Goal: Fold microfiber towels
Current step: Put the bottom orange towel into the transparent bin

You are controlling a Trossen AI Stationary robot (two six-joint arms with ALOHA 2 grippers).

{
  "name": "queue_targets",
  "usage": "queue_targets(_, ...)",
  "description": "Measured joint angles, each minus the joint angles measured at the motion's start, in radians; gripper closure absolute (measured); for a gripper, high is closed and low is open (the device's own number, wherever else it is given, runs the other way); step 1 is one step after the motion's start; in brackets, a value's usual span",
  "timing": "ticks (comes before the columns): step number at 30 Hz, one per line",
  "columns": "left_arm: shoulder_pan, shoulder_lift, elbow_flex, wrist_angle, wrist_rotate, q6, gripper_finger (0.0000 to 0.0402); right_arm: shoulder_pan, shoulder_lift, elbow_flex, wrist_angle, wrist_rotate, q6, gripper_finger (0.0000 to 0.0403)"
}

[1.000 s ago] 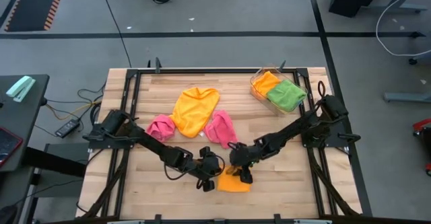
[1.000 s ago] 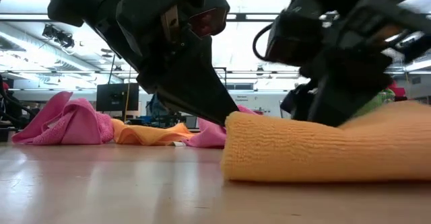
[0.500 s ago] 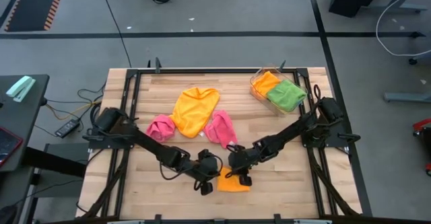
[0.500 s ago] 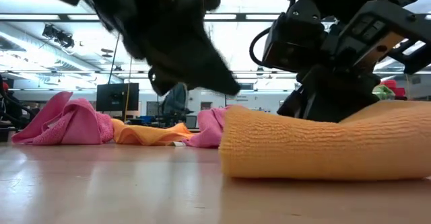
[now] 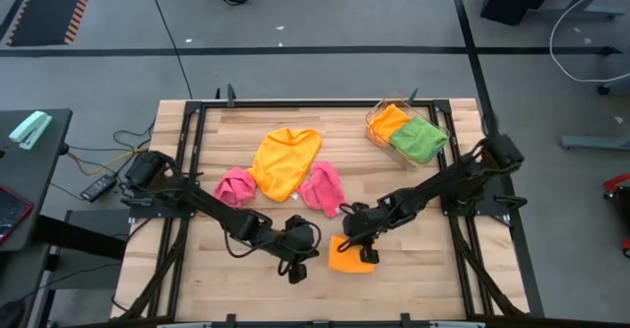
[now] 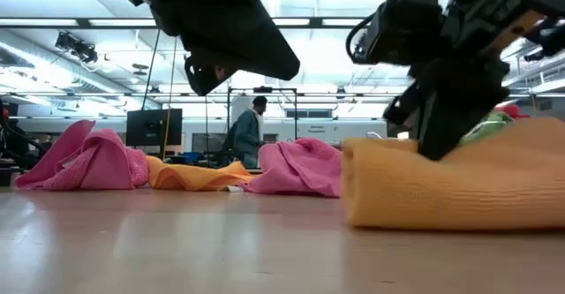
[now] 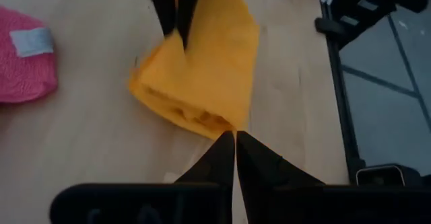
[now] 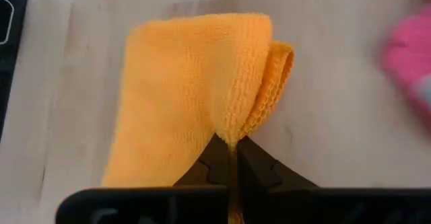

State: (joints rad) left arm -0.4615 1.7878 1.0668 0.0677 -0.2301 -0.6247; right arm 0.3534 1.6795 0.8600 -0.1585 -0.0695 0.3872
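Note:
A folded orange microfiber towel (image 5: 346, 257) lies on the wooden table near its front edge, and also shows in the low view (image 6: 459, 184). My right gripper (image 5: 369, 255) stands over its right end, shut on it (image 8: 232, 150). My left gripper (image 5: 307, 257) is shut on nothing. It hangs above the table just left of the towel, pointing at it (image 7: 234, 146). A yellow-orange towel (image 5: 285, 161) lies spread out farther back, with two crumpled pink towels (image 5: 234, 185) (image 5: 322, 187) beside it. My right gripper pinches a raised fold of the orange towel (image 8: 232, 131) between its two fingers, at the towel's end toward the table's right. The fingers slant down from above and from the right. The cloth rises in a ridge to the fingertips, and the rest of the towel lies on the table.
A clear tray (image 5: 379, 121) at the back right holds an orange towel and a green towel (image 5: 418, 139). Black frame rails run along the table's edges. Bare wood lies left of the orange towel. A person (image 6: 250, 131) stands in the room beyond.
My left gripper has lifted off the orange towel's left end and drawn back a little toward the table's left. My right gripper has shut on the towel's right end and pulled it up and rightward. The towel has slid a short way toward the table's right edge.

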Motion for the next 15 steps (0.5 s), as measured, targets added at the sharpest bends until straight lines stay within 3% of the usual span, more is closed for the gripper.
queue_targets(8, 0.013, 0.000, 0.000, 0.018, -0.001, -0.051, 0.0392, -0.071, -0.195, 0.001, -0.155, 0.008, -0.022, 0.0393)
queue_targets(15, 0.023, 0.001, 0.000, 0.029, -0.001, -0.072, 0.0376, -0.156, -0.360, 0.001, -0.301, -0.005, -0.029, 0.0393)
